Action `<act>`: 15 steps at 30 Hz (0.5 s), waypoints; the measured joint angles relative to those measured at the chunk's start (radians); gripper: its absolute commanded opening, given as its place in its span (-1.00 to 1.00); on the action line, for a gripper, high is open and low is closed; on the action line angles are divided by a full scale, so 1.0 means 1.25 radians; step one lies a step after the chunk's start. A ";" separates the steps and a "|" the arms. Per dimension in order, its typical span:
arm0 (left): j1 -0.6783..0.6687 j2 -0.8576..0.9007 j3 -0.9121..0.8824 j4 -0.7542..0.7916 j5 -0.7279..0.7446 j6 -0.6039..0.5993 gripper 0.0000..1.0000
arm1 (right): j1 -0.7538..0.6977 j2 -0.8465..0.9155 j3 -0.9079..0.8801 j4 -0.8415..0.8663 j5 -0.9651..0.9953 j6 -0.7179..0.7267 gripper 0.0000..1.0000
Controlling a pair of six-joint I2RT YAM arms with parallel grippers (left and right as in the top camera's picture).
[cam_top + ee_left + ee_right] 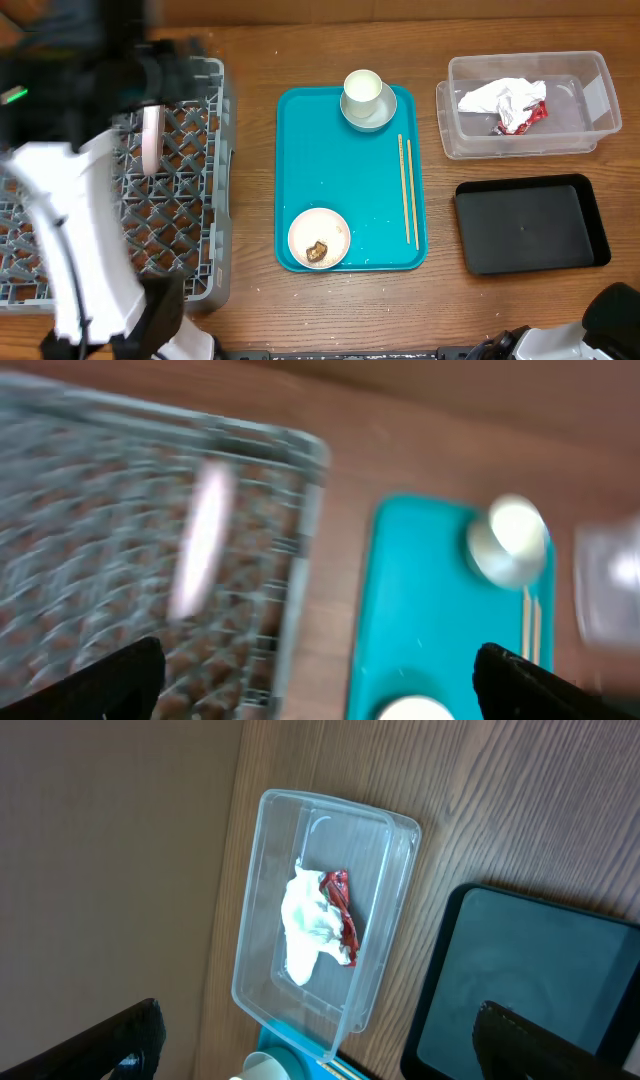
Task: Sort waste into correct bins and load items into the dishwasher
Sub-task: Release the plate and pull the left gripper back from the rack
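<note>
Black-fingered, the left claw [315, 682] should, I judge, rise clear of the grey dish rack [305, 550] before crossing to the teal tray [410, 610], then come down square over the next dish's rim rather than at a slant; its jaws are spread wide and grip nothing, though the wrist view is smeared; under it the pink-white plate [198, 545] stands on edge among the rack's pegs, so that item looks loaded; further out, the tray carries a white cup [362, 88] nested in a small bowl [372, 115], a second bowl [305, 228] with a brown food scrap [318, 251] in it, and the wooden chopsticks [407, 190] lying along the tray's right side; the right claw [315, 1042] is likewise released and empty, hanging above the table [255, 200] near the clear tub [262, 920], which holds the crumpled white paper [305, 925] and red wrapper [343, 915]; beside the tub, the black tray [530, 980] holds nothing I can make out.
</note>
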 measured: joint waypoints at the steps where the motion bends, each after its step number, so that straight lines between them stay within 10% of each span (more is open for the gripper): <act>1: 0.040 -0.015 0.000 0.000 0.000 -0.013 1.00 | 0.000 0.000 0.000 0.000 0.000 0.000 1.00; 15: 0.310 -0.043 0.003 -0.003 0.046 -0.065 1.00 | 0.000 0.000 0.000 0.000 0.000 0.000 0.99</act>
